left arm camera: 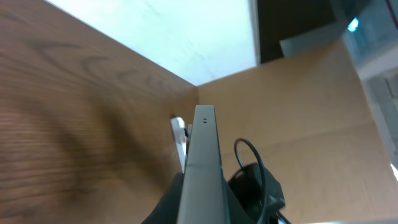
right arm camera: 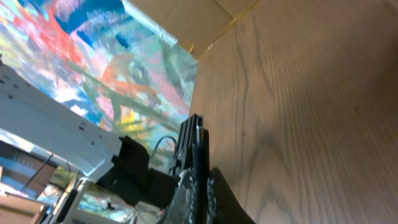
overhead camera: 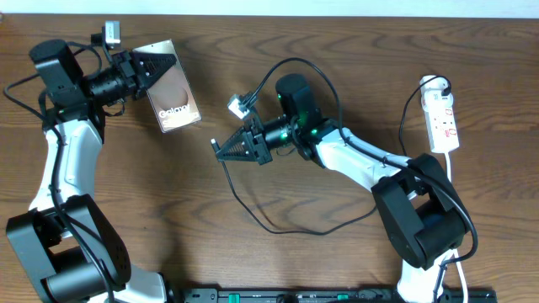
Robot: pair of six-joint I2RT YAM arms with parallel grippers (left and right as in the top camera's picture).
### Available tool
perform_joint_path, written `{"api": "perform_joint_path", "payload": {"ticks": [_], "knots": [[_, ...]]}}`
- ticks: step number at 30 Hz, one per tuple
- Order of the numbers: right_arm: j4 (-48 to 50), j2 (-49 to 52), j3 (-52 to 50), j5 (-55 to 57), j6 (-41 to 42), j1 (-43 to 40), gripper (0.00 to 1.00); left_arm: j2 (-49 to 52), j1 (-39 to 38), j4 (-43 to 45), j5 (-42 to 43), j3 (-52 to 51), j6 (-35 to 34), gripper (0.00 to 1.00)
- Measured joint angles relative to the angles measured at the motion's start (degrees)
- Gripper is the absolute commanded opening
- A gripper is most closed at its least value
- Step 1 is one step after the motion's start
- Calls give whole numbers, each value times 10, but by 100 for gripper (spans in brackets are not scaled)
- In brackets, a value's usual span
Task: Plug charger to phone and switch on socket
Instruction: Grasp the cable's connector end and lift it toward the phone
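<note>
The left gripper (overhead camera: pixel 162 69) sat at the far left of the table (overhead camera: pixel 337 34), its 2 fingers pinching the phone (overhead camera: pixel 177 99) by its far end. From above, the phone's lit screen with white lettering faced up, at a slant. In the left wrist view the phone (left arm camera: pixel 204 152) appeared edge-on, clamped between dark fingers (left arm camera: pixel 166 205).

The right gripper (overhead camera: pixel 219 150) was near the middle of the table, pointing left and well apart from the phone. Its 2 fingers were pressed on the plug end of the charger (overhead camera: pixel 278 229), whose thin black cable looped toward the near side. In the right wrist view the small metal-tipped plug (right arm camera: pixel 196 132) stuck out beyond the fingers.

The power strip (overhead camera: pixel 443 118) lay at the far right, well away from both grippers, with its white cord (overhead camera: pixel 450 168) running toward the near side.
</note>
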Motion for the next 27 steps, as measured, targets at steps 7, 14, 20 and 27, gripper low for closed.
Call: {"api": "perform_joint_path", "payload": {"ticks": [7,14,20,27], "knots": [[52,0,0,-8,43,-7,1,0,-5,10,33,0,0,7],[76,1,0,-21,36,-10,1,0,-37,56,34,0,-7,7],[116,29,0,-52,32,-41,1,0,-39,82,34,0,-23,8],[226,94,-1,-94,64,-50,1,0,-39,83,27,0,-27,7]]}}
